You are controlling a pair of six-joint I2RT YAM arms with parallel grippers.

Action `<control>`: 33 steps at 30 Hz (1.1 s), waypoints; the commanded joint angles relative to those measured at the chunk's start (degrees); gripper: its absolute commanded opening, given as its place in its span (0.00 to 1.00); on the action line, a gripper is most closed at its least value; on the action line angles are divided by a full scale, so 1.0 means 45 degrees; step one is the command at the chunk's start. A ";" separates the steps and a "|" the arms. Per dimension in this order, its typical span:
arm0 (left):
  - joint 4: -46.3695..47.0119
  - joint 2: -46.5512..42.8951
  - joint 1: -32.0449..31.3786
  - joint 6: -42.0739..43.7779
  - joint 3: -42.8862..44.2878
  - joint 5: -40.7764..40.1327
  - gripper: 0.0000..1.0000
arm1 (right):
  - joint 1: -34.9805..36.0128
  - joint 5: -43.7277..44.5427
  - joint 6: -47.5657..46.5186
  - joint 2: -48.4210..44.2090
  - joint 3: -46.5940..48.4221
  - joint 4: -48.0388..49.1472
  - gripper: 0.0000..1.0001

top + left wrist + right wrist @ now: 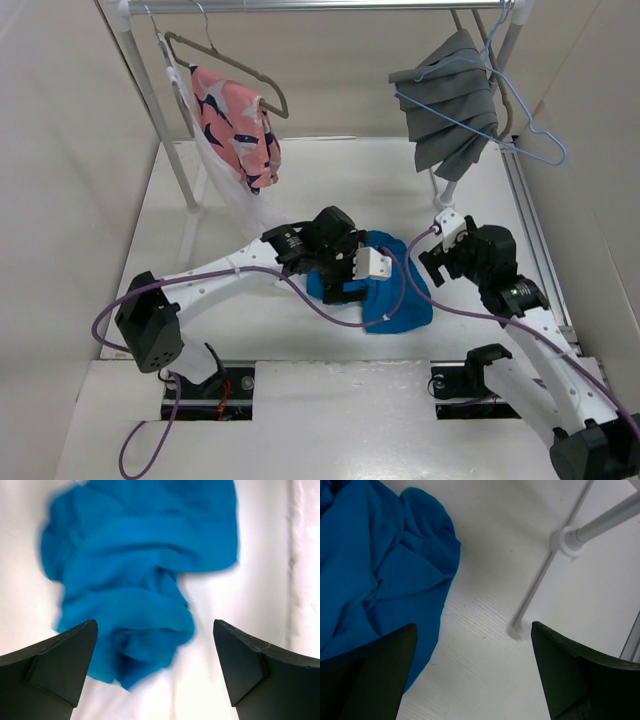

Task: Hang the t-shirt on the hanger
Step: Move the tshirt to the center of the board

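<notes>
Top external view first: t-shirt (405,300) bunched in a blue heap mid-table (330,180), between the two arms, nowhere near flat. Left gripper (345,283) poised right over its left edge; right gripper (437,262) just off its right side, above bare table. Up on the rail (300,5), far right, hanger (535,135) hooked and dangling, thin wire, with the grey garment (450,100) against it. On it or only beside it, cannot tell. Pink garment (240,125) on a thicker hanger (250,75) at the left, not in play.

Over to the left wrist: fingers spread wide, nothing between them, folds of cloth directly below and slightly blurred. Right wrist: likewise spread wide and empty, shirt edge under one finger, rack foot (570,537) off to the other side.

Handling call: light, limp cotton, no stiffness whatsoever, likely to sag, drape and drag wherever lifted. Not slippery, not fragile; should take a firm pinch happily. Best to go for a raised fold near the top of the heap for the first lift, then hunt for collar or shoulder seams, neither visible at present. Probably a two-handed job to open the neck for that wire. Nothing lifted yet, hanger untouched.
</notes>
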 commanded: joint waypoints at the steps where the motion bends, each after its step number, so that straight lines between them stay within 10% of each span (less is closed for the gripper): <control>1: -0.1836 -0.1096 0.0526 -0.0615 -0.0549 0.0656 1.00 | 0.0156 -0.1065 -0.0794 0.0378 0.0585 0.0580 1.00; 10: -0.0080 -0.1490 0.4158 -0.3565 -0.1800 0.0716 1.00 | 0.2281 -0.2569 -0.0773 0.4164 0.1306 0.3471 1.00; 20: 0.1171 -0.0886 0.4455 -0.4154 -0.2640 0.2708 1.00 | 0.4179 -0.4642 -0.1401 0.9381 0.3222 0.4195 1.00; 26: 0.1307 -0.0317 0.4765 -0.3334 -0.3556 0.0817 1.00 | 0.3419 -0.4504 -0.1263 0.9521 0.2969 0.4195 0.64; 27: 0.1521 -0.0530 0.4960 -0.3100 -0.3712 0.0562 1.00 | 0.3417 -0.4504 -0.1263 0.9520 0.2968 0.4195 0.32; 29: 0.1892 -0.0804 0.6090 -0.2319 -0.4259 -0.0199 1.00 | 0.3106 -0.4504 -0.1147 0.9170 0.2968 0.4195 0.11; 33: 0.2440 -0.0962 0.8610 -0.0971 -0.4534 -0.1762 1.00 | 0.2813 -0.3959 -0.1146 0.7884 0.2695 0.4021 0.00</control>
